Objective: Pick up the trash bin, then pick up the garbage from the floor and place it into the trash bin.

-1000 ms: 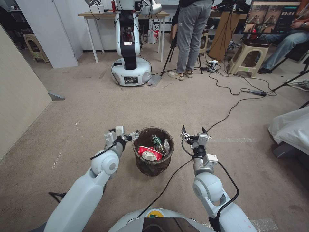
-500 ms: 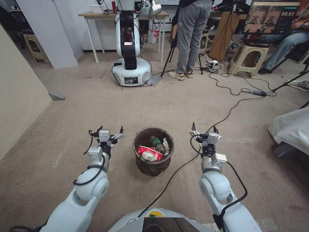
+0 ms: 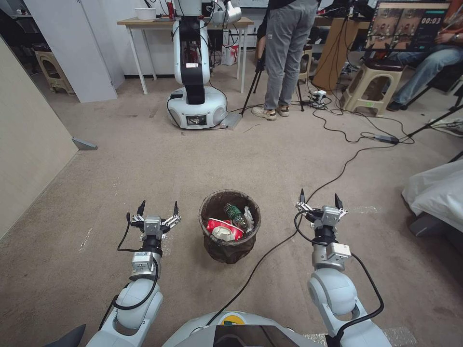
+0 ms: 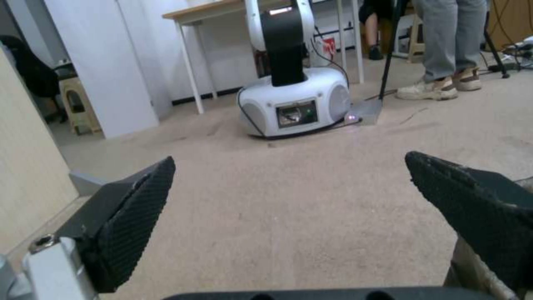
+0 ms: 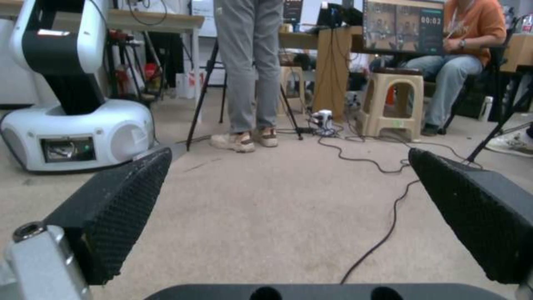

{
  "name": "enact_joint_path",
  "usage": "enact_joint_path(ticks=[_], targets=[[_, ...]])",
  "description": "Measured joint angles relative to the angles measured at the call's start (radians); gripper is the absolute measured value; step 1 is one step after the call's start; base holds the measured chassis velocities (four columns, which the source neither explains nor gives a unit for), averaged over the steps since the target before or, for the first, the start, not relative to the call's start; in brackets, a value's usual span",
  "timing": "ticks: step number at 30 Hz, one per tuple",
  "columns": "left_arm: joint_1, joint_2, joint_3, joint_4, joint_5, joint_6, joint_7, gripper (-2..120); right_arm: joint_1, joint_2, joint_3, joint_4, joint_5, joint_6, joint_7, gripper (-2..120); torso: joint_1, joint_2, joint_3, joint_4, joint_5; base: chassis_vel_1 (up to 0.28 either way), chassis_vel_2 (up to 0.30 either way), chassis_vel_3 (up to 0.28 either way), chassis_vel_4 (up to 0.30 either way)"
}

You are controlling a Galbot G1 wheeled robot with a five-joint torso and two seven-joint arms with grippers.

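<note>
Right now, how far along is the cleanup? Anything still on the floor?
Mostly done, it seems: the trash bin stands on the carpet holding a red-and-white wrapper, a green-labelled bottle and white tissue. Nothing is in hand; the left gripper and right gripper sit open on either side of it. No loose litter shows on the floor nearby.

Beige carpet [image 3: 144,159] bears trash bin [image 3: 229,249], cables [image 3: 347,161].

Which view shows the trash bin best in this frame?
The head view: the trash bin stands whole on the carpet, garbage visible inside. The left wrist view catches at most an unclear sliver at its edge; the right wrist view looks past it over the carpet.
</note>
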Motion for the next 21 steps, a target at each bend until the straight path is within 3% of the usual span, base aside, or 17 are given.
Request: enact_joint_path(ticks=[21], targets=[[-0.004, 0.001, 0.002, 0.000, -0.009, 0.008, -0.002, 100, 0.001, 0.000, -0.001, 0.001, 0.001, -0.003, 0.000, 100, 0.000, 0.000, 0.000, 0.0001, 0.0000, 0.000, 0.000, 0.000, 0.000]])
